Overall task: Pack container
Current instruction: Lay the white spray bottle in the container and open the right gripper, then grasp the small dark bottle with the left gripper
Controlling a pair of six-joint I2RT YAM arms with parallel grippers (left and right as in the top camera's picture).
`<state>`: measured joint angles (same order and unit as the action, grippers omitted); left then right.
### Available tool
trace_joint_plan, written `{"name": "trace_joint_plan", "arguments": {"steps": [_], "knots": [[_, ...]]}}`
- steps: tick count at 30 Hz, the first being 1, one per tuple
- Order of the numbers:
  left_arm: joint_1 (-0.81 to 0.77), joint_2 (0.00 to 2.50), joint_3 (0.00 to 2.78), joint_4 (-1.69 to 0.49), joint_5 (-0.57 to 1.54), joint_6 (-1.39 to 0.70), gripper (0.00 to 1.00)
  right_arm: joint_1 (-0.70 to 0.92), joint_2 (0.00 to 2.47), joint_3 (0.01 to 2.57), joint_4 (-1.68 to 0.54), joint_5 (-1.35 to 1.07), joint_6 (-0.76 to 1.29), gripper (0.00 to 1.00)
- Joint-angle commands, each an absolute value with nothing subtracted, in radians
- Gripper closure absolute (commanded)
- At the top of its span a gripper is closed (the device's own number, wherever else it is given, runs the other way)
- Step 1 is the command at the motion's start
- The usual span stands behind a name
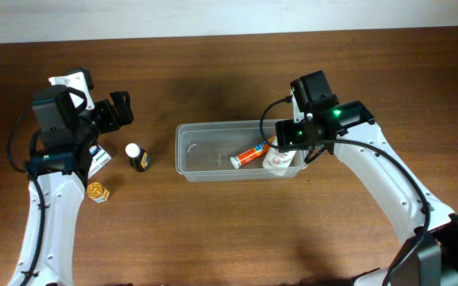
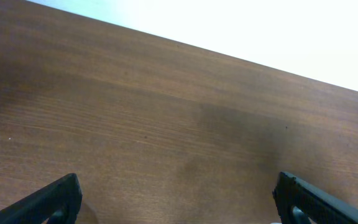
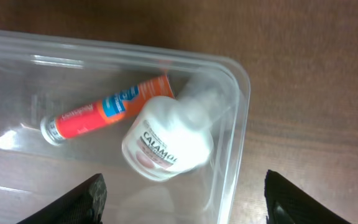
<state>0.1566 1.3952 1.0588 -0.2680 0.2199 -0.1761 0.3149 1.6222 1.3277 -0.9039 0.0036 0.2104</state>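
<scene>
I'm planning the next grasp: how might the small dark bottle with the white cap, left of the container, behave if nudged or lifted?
The small dark bottle stands upright on a narrow base, so a sideways nudge would probably tip it. Being round, it could then roll across the table. It looks rigid and likely light.

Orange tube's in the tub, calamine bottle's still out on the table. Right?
Not quite. The orange tube is in the container, but the calamine bottle is not on the table: it lies inside too, next to the tube near a corner. The right wrist view shows both inside.
</scene>
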Motion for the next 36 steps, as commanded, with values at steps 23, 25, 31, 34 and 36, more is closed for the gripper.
{"name": "trace_joint_plan", "arguments": {"steps": [23,25,31,34,36], "knots": [[0.130,1.488,1.081,-0.488,0.213,-0.163,0.23,-0.046,1.462,1.393,-1.050,0.210,0.435,0.05],[0.117,1.507,1.081,-0.484,0.213,-0.163,0.23,-0.047,1.468,1.393,-1.055,0.210,0.435,0.05],[0.085,1.565,1.081,-0.528,0.213,-0.163,0.25,-0.046,1.473,1.392,-1.064,0.210,0.435,0.05],[0.085,1.588,1.081,-0.559,0.212,-0.163,0.25,-0.046,1.473,1.392,-1.071,0.210,0.435,0.05],[0.085,1.597,1.081,-0.578,0.212,-0.163,0.26,-0.046,1.473,1.392,-1.075,0.210,0.434,0.05]]}}
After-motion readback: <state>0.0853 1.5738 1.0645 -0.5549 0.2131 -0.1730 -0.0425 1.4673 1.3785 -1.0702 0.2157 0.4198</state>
